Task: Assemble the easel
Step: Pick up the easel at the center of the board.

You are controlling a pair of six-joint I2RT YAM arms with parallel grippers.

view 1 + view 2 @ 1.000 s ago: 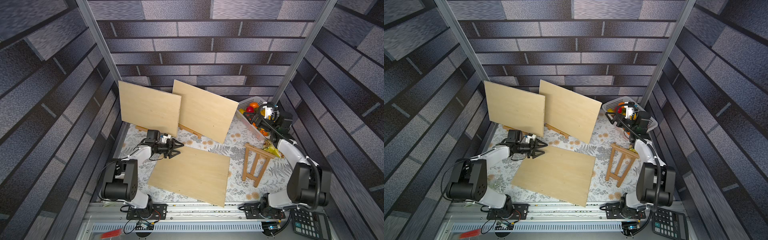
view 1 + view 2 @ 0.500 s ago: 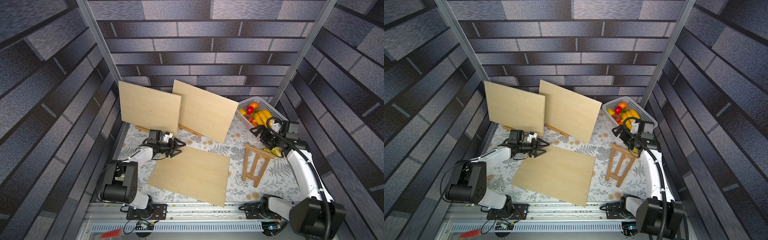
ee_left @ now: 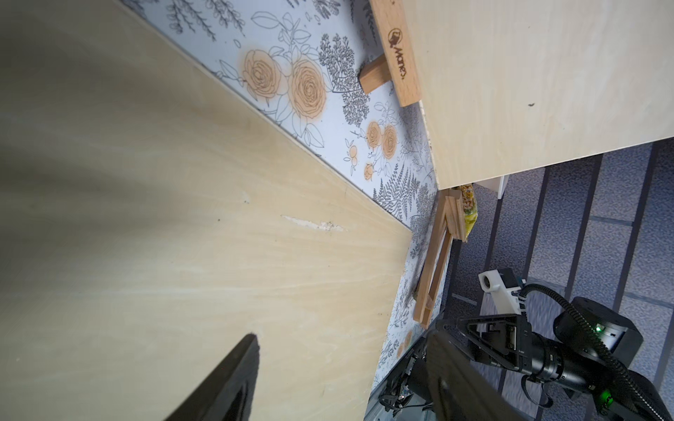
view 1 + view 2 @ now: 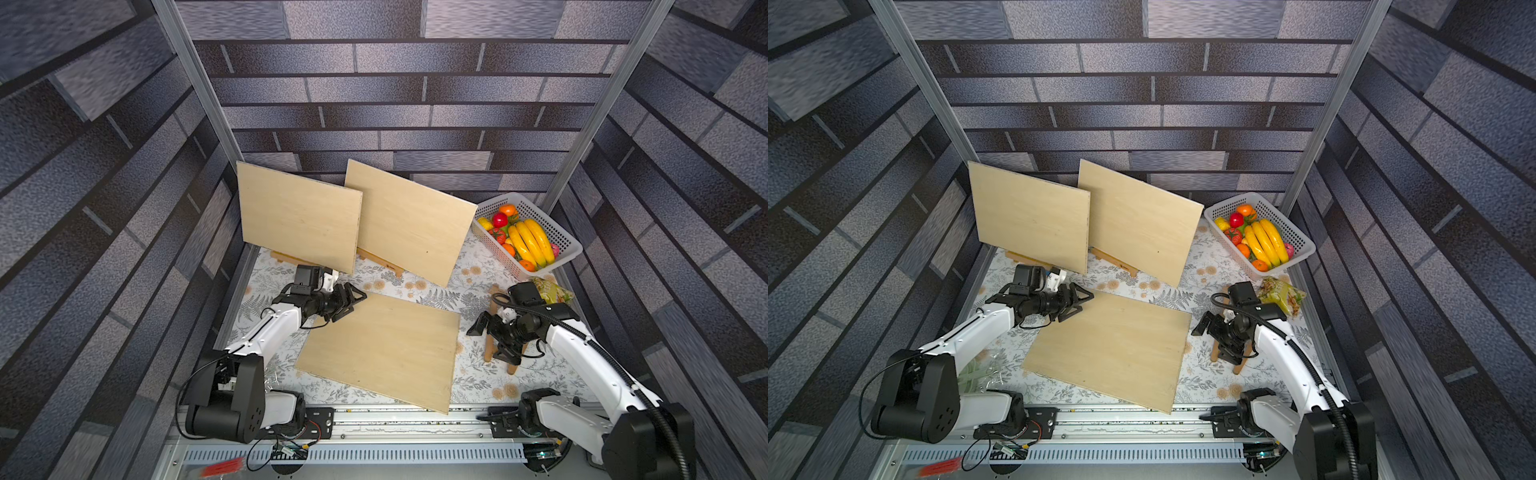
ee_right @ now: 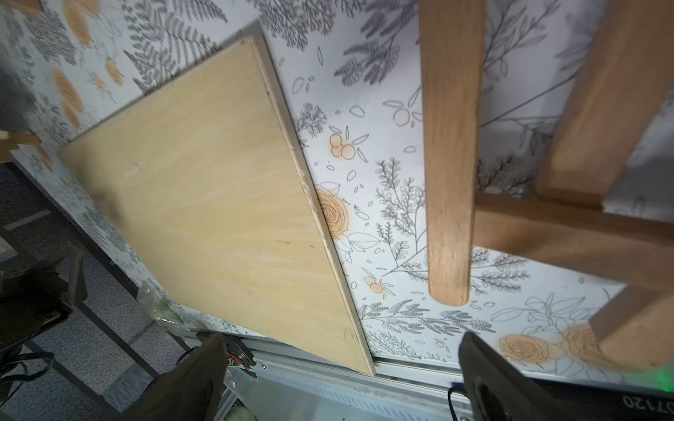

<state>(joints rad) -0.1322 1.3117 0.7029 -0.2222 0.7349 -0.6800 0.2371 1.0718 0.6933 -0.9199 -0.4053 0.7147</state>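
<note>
A bare wooden easel frame [image 4: 491, 349] lies flat on the floral tablecloth at the right, mostly hidden under my right arm. My right gripper [image 4: 488, 343] hangs open just above it. In the right wrist view the frame's legs [image 5: 450, 164] fill the right of the picture beyond the spread fingers [image 5: 197, 382]. A loose plywood board [image 4: 382, 353] lies flat mid-table. My left gripper [image 4: 353, 301] is open over that board's far left corner, holding nothing. In the left wrist view its fingers [image 3: 233, 379] straddle the board [image 3: 182, 237].
Two plywood boards [image 4: 299, 226] [image 4: 409, 232] stand on small easels at the back. A white basket [image 4: 552, 226] of fruit sits in the back right corner, with a snack bag [image 4: 555, 291] beside it. A metal rail [image 4: 395, 424] runs along the front edge.
My right arm swung from the fruit basket forward and down, ending over the lying easel frame. My left gripper opened a little wider and edged over the flat board's corner.
</note>
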